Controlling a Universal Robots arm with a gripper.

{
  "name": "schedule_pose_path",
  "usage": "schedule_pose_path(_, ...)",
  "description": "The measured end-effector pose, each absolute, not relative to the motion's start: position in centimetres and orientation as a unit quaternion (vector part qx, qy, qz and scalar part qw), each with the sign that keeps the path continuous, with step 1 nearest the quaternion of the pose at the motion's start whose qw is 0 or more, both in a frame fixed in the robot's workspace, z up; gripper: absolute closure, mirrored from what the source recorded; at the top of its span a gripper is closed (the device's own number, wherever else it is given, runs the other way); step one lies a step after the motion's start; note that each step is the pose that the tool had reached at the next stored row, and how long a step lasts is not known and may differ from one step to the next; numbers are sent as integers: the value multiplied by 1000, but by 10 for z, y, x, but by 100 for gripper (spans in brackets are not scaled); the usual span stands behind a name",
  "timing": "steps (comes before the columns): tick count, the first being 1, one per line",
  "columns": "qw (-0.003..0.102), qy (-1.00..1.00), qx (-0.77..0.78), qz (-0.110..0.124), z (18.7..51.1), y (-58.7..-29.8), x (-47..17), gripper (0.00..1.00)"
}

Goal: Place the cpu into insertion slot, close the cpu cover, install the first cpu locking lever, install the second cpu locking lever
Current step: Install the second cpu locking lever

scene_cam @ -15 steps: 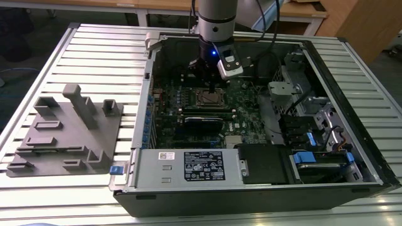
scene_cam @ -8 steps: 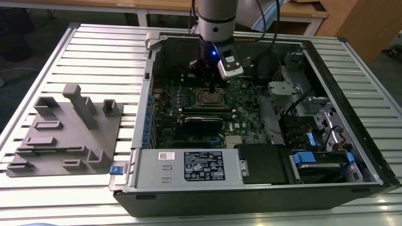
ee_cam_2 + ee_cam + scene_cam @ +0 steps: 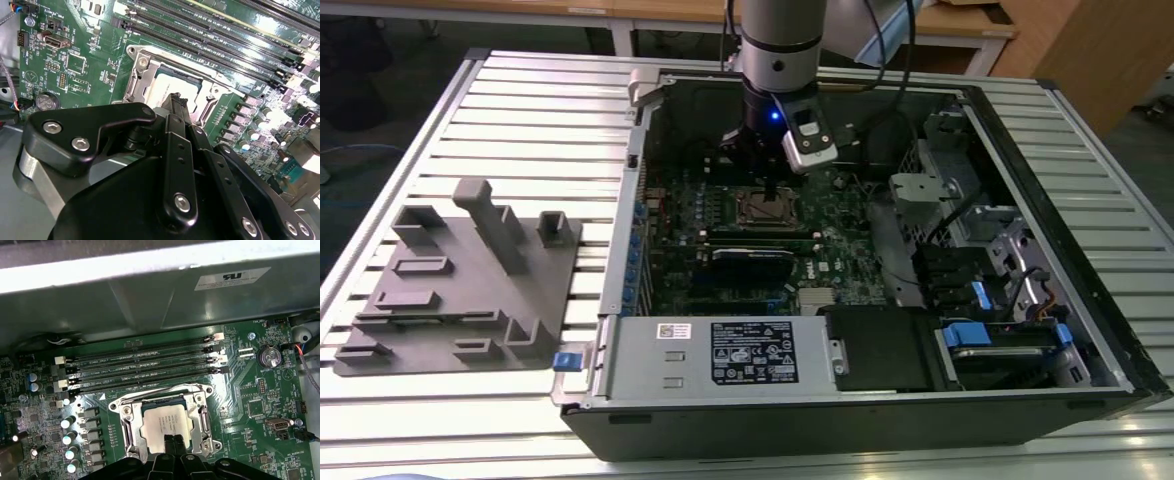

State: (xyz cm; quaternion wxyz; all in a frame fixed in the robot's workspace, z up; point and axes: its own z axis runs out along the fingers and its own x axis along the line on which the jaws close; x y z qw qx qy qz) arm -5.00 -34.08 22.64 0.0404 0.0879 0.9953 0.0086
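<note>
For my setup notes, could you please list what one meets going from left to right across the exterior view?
Grey fixture block → metal side wall of the computer case → green circuit board → insertion slot with the gripper just above it → drive bays with blue tabs.

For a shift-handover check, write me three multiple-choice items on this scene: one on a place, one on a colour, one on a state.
1. Where is the cpu?
A) outside the case
B) in the insertion slot
C) lifted clear above the board

2. What colour is the circuit board?
A) red
B) green
C) white

3. How is the computer case?
A) side open
B) side panel on
C) standing on end

Key:
1 B, its silver top lies within the slot's metal rim, by the claw.
2 B, green shows in both wrist views.
3 A, the board lies exposed in the exterior view.
</note>
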Motion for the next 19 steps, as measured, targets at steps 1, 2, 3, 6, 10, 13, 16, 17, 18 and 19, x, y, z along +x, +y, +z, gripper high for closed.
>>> schedule_pose_path(1, 40, 995, 88, 9, 226, -341, -50, 89)
schedule_pose_path(2, 40, 995, 88, 8, 226, -341, -50, 89)
schedule_pose_path(3, 40, 995, 88, 9, 227, -341, -50, 89)
schedule_pose_path(6, 40, 995, 88, 9, 227, -341, -50, 89)
schedule_pose_path(10, 40, 995, 88, 9, 227, -342, -50, 89)
schedule_pose_path(13, 40, 995, 88, 9, 227, -345, -50, 89)
schedule_pose_path(16, 40, 995, 88, 9, 227, -348, -50, 89)
schedule_pose_path(17, 40, 995, 88, 9, 227, -349, -50, 89)
schedule_pose_path(18, 40, 995, 88, 9, 227, -349, -50, 89)
schedule_pose_path(19, 40, 995, 88, 9, 227, -349, -50, 89)
